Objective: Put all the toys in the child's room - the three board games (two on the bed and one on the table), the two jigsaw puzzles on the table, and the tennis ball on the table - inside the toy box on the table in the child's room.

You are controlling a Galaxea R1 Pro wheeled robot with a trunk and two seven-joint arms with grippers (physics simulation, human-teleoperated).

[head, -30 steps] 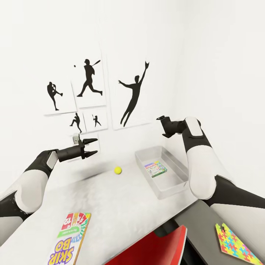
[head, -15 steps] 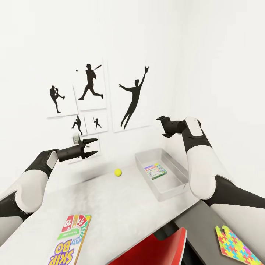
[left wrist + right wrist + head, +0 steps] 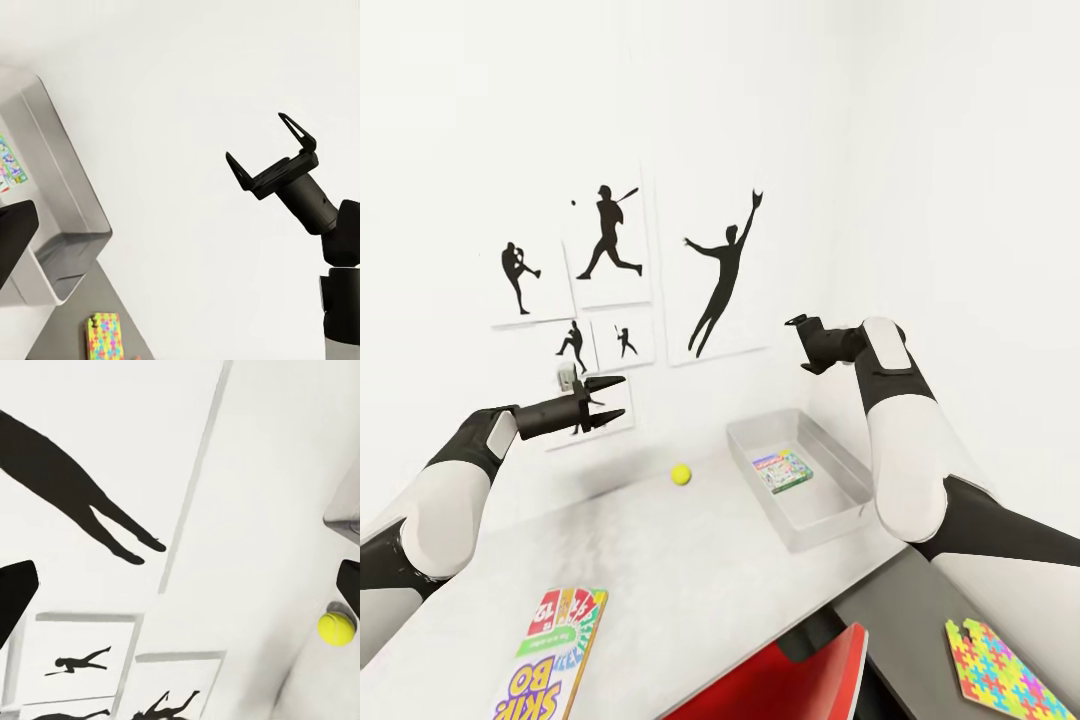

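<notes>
The table (image 3: 690, 540) has a pale grey mottled top that runs away toward a white wall hung with black baseball-player silhouettes (image 3: 722, 272) on white panels. At the near right it meets a lower dark grey cabinet top (image 3: 905, 610), and a red chair (image 3: 780, 680) shows below the table's near edge.

The toy box (image 3: 830, 525) sits on the far right part of the table, close to the wall corner, and one green-edged board game (image 3: 781, 470) lies flat on its floor. The tennis ball (image 3: 680, 474) rests on the bare tabletop just left of the box, apart from it. A second board game (image 3: 550, 655), with a colourful printed cover, lies at the near left of the table. One jigsaw puzzle (image 3: 1005, 675) lies on the dark cabinet top at the near right.

The left gripper (image 3: 610, 397) hangs above the far left of the table, fingers spread and holding nothing. The right gripper (image 3: 270, 146) is raised above the toy box near the wall, its two fingers parted and empty, as the left wrist view shows.
</notes>
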